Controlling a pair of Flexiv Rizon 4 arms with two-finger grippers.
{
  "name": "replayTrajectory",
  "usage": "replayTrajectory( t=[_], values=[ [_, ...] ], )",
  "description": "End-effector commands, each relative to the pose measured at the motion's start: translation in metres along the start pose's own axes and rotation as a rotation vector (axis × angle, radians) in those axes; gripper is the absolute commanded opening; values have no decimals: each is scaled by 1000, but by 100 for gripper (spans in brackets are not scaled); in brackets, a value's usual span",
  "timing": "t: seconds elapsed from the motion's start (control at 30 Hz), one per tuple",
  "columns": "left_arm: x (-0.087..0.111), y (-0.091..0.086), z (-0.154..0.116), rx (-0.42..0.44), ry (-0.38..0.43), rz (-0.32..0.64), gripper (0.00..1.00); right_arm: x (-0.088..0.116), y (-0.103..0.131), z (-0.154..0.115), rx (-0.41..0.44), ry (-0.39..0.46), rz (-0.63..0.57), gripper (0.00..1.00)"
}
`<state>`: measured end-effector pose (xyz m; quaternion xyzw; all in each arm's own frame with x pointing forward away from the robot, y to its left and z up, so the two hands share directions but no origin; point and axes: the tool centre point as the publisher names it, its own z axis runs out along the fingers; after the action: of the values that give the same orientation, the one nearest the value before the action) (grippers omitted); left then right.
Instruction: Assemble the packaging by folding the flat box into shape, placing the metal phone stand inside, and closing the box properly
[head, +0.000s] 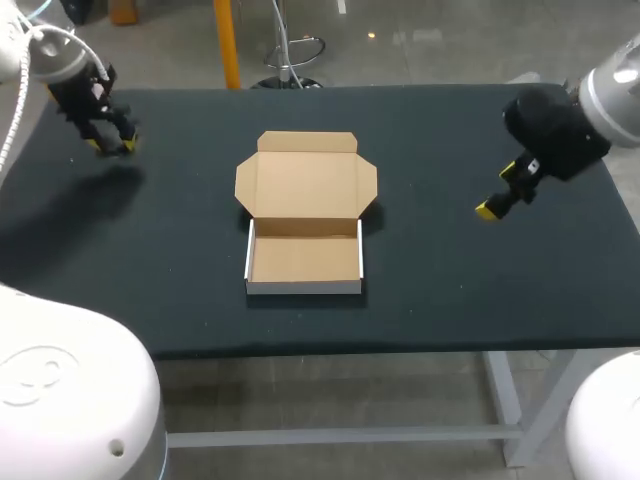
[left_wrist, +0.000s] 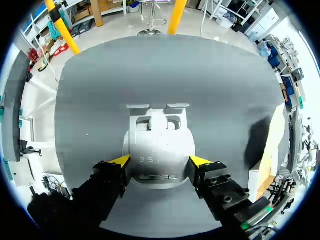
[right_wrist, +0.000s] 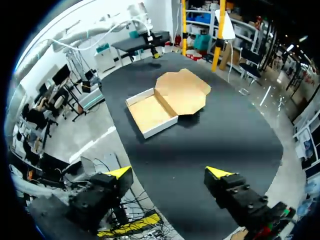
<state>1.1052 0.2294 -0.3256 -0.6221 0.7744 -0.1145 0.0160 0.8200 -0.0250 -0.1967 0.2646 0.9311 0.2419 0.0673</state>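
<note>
The cardboard box (head: 303, 258) stands folded into a shallow tray at the table's middle, and its lid (head: 305, 175) lies open and flat behind it. My left gripper (head: 112, 137) hangs above the table's far left corner. In the left wrist view a silver metal phone stand (left_wrist: 159, 142) sits between its yellow fingertips (left_wrist: 120, 161), and both touch its sides. My right gripper (head: 497, 200) hovers open over the table's right side with nothing in it. In the right wrist view the box (right_wrist: 150, 114) and its lid (right_wrist: 184, 91) lie ahead of the open right gripper (right_wrist: 169, 175).
The dark table (head: 180, 290) shows bare cloth on both sides of the box and along its front edge. Bare table surface (left_wrist: 160, 75) stretches ahead of the held stand in the left wrist view.
</note>
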Motion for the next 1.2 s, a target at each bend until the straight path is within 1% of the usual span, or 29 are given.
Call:
replayTrajectory(
  t=[0.03, 0.2, 0.3, 0.37, 0.53, 0.6, 0.77, 0.9, 1.03, 1.2],
  values=[
    [20, 23, -17, 213, -21, 36, 0, 3, 9, 5, -9, 14, -107, 100],
    [44, 46, -30, 263, -10, 93, 0, 11, 14, 15, -29, 35, -227, 100],
    [58, 60, -36, 282, 4, 118, 0, 15, 15, 24, -31, 44, -280, 100],
    [68, 66, -37, 291, -1, 138, 0, 17, 16, 31, -29, 46, -301, 100],
    [90, 82, -42, 312, -3, 178, 0, 16, 19, 48, -19, 59, -295, 100],
    [98, 87, -44, 316, -1, 197, 0, 16, 19, 55, -1, 55, -286, 100],
    [110, 95, -47, 322, -1, 212, 0, 16, 16, 69, -10, 59, -254, 100],
    [119, 100, -50, 329, 16, 229, 0, 18, 14, 81, -13, 71, -247, 100],
    [127, 105, -53, 334, 25, 246, 0, 20, 14, 88, -41, 81, -254, 100],
    [137, 108, -55, 340, 36, 256, 0, 21, 12, 94, -45, 85, -251, 100]
  ],
)
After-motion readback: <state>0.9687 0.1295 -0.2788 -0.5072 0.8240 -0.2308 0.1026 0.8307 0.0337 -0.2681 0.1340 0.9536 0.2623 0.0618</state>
